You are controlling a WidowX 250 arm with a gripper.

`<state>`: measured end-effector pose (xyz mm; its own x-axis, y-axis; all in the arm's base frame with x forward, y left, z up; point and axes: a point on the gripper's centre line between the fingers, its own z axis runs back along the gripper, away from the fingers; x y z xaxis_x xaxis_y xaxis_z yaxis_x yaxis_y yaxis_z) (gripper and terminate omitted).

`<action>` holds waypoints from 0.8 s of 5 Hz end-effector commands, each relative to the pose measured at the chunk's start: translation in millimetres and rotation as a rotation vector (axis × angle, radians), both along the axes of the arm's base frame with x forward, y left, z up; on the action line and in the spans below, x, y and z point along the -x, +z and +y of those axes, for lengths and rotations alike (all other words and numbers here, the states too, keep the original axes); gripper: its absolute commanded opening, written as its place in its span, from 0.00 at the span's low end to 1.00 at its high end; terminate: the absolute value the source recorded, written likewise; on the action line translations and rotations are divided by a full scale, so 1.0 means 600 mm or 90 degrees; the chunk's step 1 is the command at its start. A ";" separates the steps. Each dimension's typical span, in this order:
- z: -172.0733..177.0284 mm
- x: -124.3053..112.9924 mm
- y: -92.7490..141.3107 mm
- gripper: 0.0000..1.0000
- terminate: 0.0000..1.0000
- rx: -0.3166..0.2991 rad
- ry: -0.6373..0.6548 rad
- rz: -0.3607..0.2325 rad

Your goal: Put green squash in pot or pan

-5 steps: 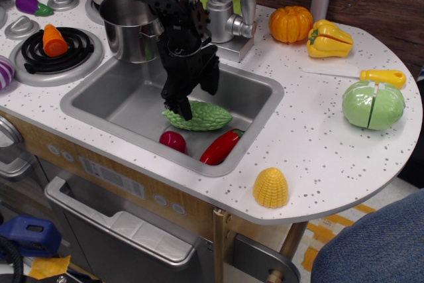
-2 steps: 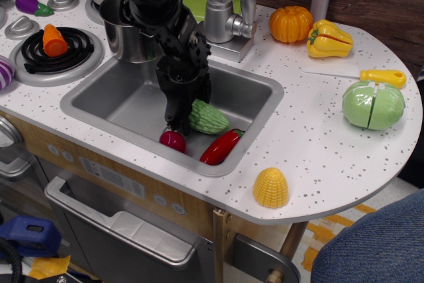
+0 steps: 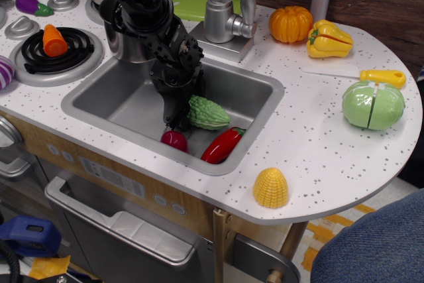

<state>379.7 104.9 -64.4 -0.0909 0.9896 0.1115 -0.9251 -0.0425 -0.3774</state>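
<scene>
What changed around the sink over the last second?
The gripper dropped its fingers onto the left end of the green squash, which tilted and turned in place in the sink. A firm grasp cannot be confirmed. The pot, red pepper and everything else stayed put.

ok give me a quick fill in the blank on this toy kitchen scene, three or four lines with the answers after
1. The green squash lies inside the ____, next to a red pepper.
2. The gripper reaches down at the squash's ____ end as the camera sees it.
3. The steel pot stands on the counter, and the squash is not yet ____ it.
4. The yellow corn sits near the counter's ____ edge.

Missing words: sink; left; in; front
</scene>
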 end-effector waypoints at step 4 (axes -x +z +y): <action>0.033 0.055 0.177 0.00 0.00 -0.126 -0.041 0.176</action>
<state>328.6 125.9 27.1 0.0726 0.9395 0.3348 -0.9973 0.0647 0.0347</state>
